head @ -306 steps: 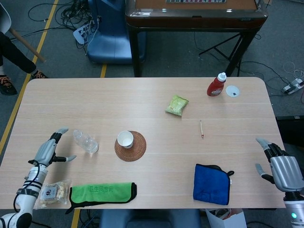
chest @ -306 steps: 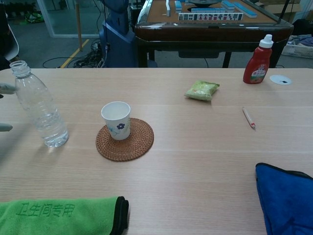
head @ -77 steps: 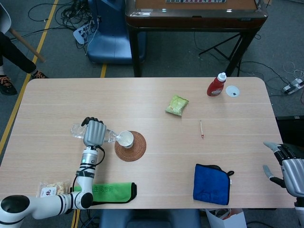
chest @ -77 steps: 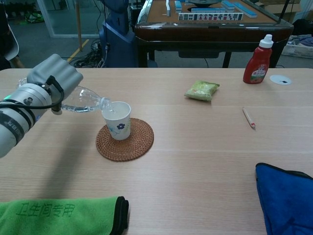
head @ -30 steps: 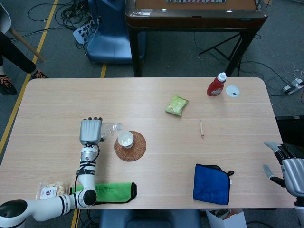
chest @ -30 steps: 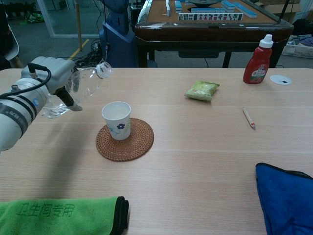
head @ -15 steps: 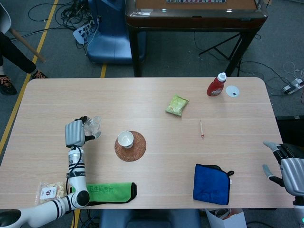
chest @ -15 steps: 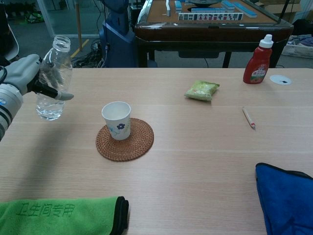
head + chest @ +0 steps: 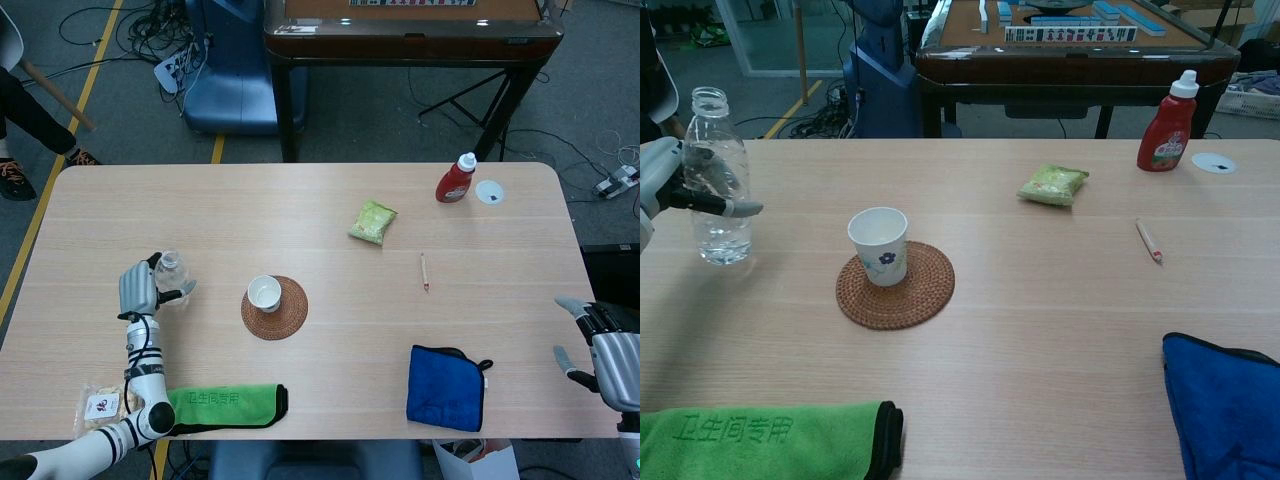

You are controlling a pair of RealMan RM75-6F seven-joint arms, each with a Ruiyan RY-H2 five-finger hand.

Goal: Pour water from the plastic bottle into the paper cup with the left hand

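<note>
My left hand [image 9: 140, 288] [image 9: 662, 180] grips the clear plastic bottle [image 9: 716, 180] [image 9: 171, 270], which stands upright and uncapped over the left part of the table; whether its base touches the tabletop I cannot tell. A little water shows in its bottom. The white paper cup [image 9: 879, 245] [image 9: 264, 293] with a blue flower print stands on the round woven coaster [image 9: 896, 285] [image 9: 275, 308], to the right of the bottle and apart from it. My right hand [image 9: 603, 355] hangs open off the table's right front corner, holding nothing.
A green towel [image 9: 765, 437] [image 9: 225, 405] lies at the front left, a snack packet [image 9: 105, 405] beside it. A blue cloth [image 9: 447, 386] [image 9: 1228, 400] lies front right. A green snack bag [image 9: 1052, 184], a pencil [image 9: 1148, 240], a red bottle [image 9: 1167, 137] and a white disc [image 9: 1213, 162] sit further back.
My left hand has carried the bottle away from the cup to the left, turning it from tilted to upright and lowering it. The right hand has not moved.
</note>
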